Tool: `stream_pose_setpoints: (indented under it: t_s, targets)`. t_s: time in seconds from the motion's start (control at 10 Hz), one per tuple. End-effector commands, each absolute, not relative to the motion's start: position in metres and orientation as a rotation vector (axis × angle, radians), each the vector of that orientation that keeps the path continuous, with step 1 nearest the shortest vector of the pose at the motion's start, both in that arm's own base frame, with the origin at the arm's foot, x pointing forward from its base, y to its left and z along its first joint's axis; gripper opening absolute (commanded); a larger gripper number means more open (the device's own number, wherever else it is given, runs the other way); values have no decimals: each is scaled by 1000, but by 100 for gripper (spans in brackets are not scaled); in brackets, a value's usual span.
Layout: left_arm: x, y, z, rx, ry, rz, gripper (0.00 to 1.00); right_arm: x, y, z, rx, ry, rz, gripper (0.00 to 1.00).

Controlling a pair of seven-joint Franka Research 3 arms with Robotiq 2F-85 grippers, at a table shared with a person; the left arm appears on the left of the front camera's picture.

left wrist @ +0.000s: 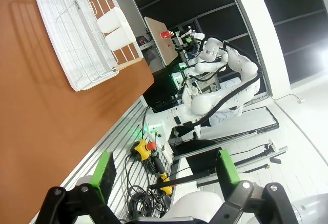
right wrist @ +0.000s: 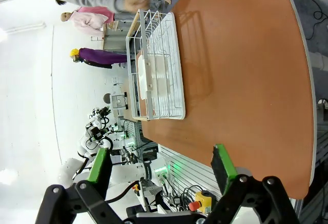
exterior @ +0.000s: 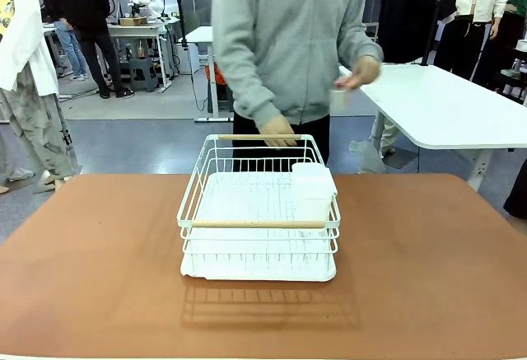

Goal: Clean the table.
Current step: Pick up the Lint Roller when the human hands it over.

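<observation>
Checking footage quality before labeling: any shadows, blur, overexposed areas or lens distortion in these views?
Front view: the rack throws a shadow toward the camera on the table; the person's raised hand is blurred. Left wrist view: rolled sideways, far right washed out white. Right wrist view: left background overexposed, table edge looks bowed by the wide lens.

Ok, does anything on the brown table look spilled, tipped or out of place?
Nothing stands out. The white dish rack sits upright and square on the table, with no spill or damage showing. A person's hand is at its far wooden handle.
</observation>
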State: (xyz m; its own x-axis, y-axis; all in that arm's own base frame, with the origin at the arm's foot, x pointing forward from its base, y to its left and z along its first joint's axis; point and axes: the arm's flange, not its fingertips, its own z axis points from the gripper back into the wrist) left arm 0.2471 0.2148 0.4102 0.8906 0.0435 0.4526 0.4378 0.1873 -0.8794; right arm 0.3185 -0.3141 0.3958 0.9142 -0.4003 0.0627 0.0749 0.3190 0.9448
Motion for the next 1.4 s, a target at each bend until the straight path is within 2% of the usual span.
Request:
stream_pose_setpoints:
  t_s: [0.0, 1.3]
  targets:
    - [245, 217, 411, -1369, -435, -293, 100, 317, -314, 402, 1201, -300, -332, 100]
    - [245, 217, 411, -1369, -435, -293, 100, 317, -314, 402, 1201, -300, -332, 100]
